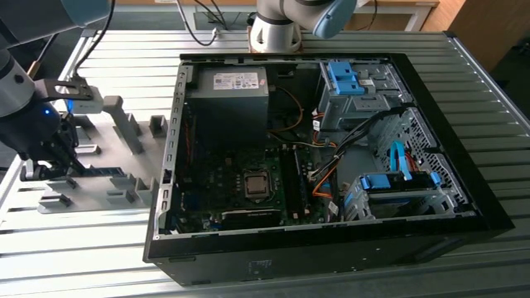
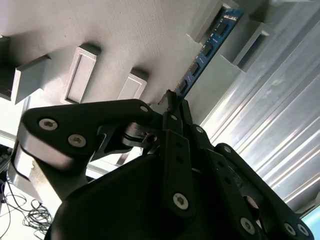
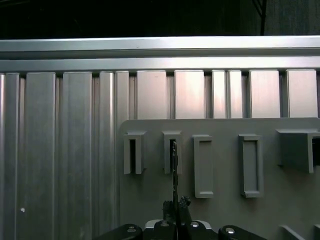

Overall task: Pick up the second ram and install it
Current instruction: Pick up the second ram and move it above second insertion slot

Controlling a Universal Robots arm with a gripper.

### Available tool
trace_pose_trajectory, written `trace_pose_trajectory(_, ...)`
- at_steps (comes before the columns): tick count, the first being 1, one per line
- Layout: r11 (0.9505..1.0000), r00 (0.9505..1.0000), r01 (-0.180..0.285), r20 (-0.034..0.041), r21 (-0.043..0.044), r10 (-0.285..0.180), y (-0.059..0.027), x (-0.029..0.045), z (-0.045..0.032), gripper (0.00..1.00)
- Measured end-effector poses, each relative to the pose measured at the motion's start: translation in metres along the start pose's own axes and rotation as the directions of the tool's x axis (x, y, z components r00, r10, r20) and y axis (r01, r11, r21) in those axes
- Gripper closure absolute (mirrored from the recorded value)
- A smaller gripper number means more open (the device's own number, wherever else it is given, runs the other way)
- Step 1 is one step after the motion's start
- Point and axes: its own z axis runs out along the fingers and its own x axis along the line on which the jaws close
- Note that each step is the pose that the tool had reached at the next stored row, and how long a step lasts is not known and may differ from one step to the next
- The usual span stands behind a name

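Gripper: black two-finger gripper [image 2: 172,100] hangs over the grey fixture plate [image 1: 103,131] at the exterior view's left, well apart from the PC case [image 1: 291,58].
Grip state: fingers drawn nearly together, one on each flat face of the second ram [image 2: 205,52]. Looks clamped on the stick's near end, nothing else held.
Ram location: just above the fixture plate, held on edge. Far end hangs free above a slotted block [image 3: 166,152]. In the first wrist view it's edge-on, a thin line from that block to the gripper.
Why on edge: prob. so the blocks kept both faces free and the fingers could pinch the board w/o touching the plate.
Why gripper is square to it: approach lines up w/ the stick's length, so the pinch lands on the flat faces, not the chips' row end.
Fixture contents: neighbouring blocks [image 3: 202,165] have slots that look vacant.
Case contents: lid off. PSU [image 1: 232,93], mobo w/ CPU socket [image 1: 257,185], blue drive latches [image 1: 346,77], loose cables [image 1: 324,180].
Task standing: pick-up stage, by my read. Stick already out of its block, not near the case.
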Motion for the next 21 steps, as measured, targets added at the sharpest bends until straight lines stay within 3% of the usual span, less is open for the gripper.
trace_pose_trajectory(21,1.0,1.0,0.0,0.0,0.0,0.0,0.0001,-0.0001,-0.0144,0.86)
